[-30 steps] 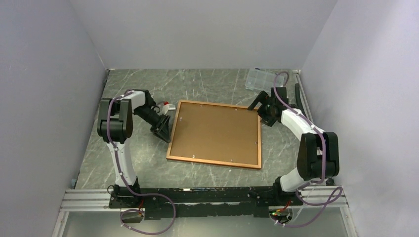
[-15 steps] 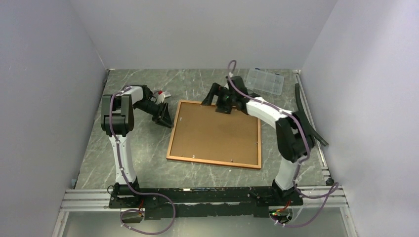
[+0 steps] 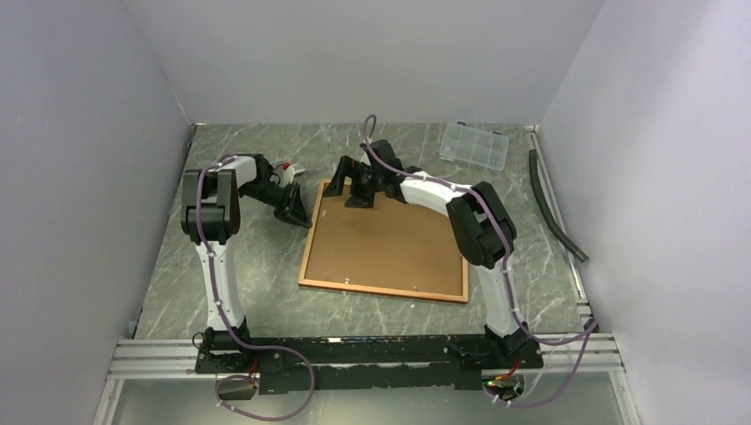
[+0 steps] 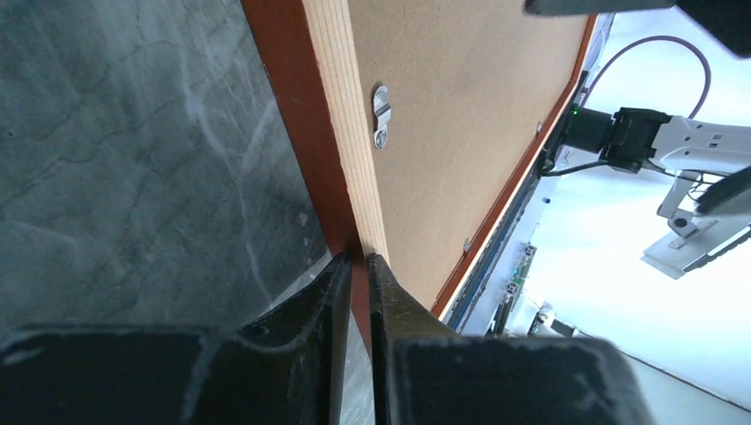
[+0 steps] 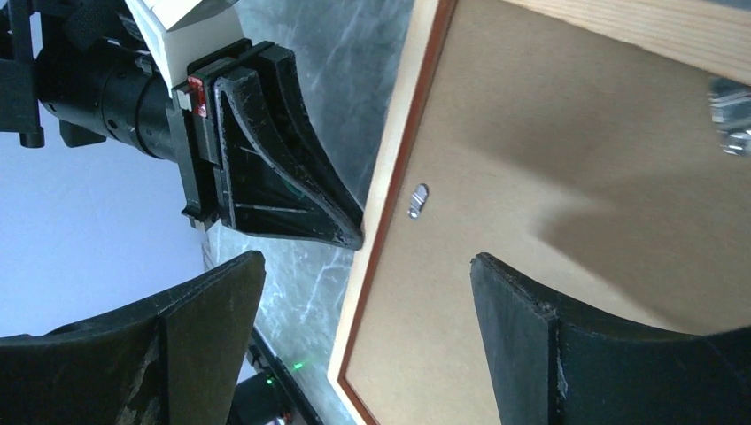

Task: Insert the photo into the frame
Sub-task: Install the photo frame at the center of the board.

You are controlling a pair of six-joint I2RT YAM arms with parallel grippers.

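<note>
The frame [image 3: 381, 288] lies back up on the table, with a brown backing board [image 3: 390, 239] filling it. My left gripper [image 3: 304, 215] is at the frame's left side, about midway along. In the left wrist view it [image 4: 356, 261] is shut on the frame's reddish edge [image 4: 283, 106]. My right gripper [image 3: 350, 181] hovers over the far left corner. Its jaws [image 5: 367, 261] stand wide open above the backing board [image 5: 549, 177] and the frame's edge [image 5: 390, 177], holding nothing. The photo is out of view.
A clear plastic compartment box [image 3: 475, 144] sits at the back right. A black strip [image 3: 553, 208] lies along the right wall. A small white and red part sits on my left gripper. Metal turn clips [image 4: 380, 115] hold the board.
My right arm has swung left from the frame's far right corner to its far left corner. The left jaws have closed on the frame's left edge.
</note>
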